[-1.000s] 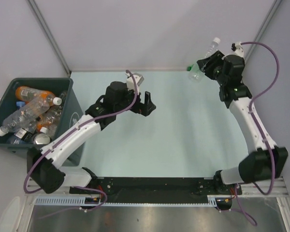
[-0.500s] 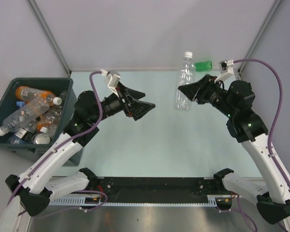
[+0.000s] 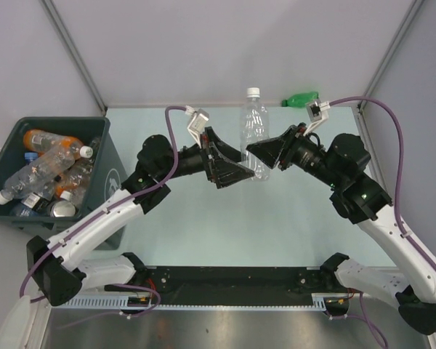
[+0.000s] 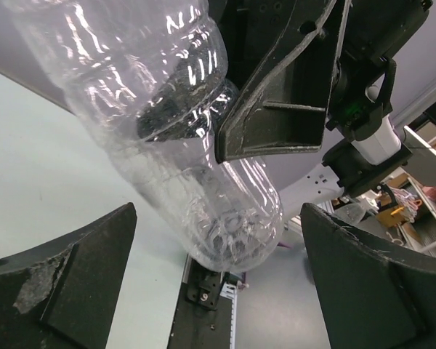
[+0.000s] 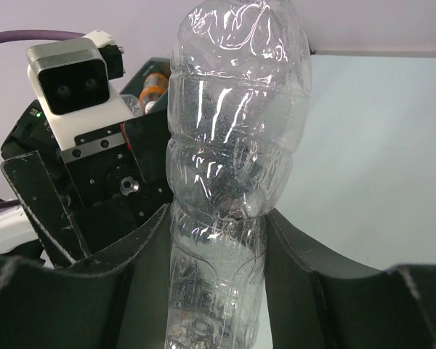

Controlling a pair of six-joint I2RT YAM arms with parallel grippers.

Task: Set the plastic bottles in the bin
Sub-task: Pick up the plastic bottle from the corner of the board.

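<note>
My right gripper (image 3: pixel 260 155) is shut on a clear plastic bottle (image 3: pixel 253 131) with a white cap and holds it upright in the air above the middle of the table. The bottle fills the right wrist view (image 5: pixel 232 167), pinched between both fingers. My left gripper (image 3: pixel 236 171) is open and faces the bottle's lower end from the left; in the left wrist view the bottle (image 4: pixel 167 131) hangs between and above the spread fingers, untouched. A green bottle (image 3: pixel 299 99) lies at the table's far edge. The dark bin (image 3: pixel 110 149) at the left holds several bottles (image 3: pixel 54 167).
Grey walls close the table at the back and both sides. The two arms meet over the table's middle. A black rail with the arm bases (image 3: pixel 232 280) runs along the near edge.
My right gripper has carried the clear bottle from the far right corner leftwards to mid-table. My left gripper has swung right and now sits at the bottle's base, still open.
</note>
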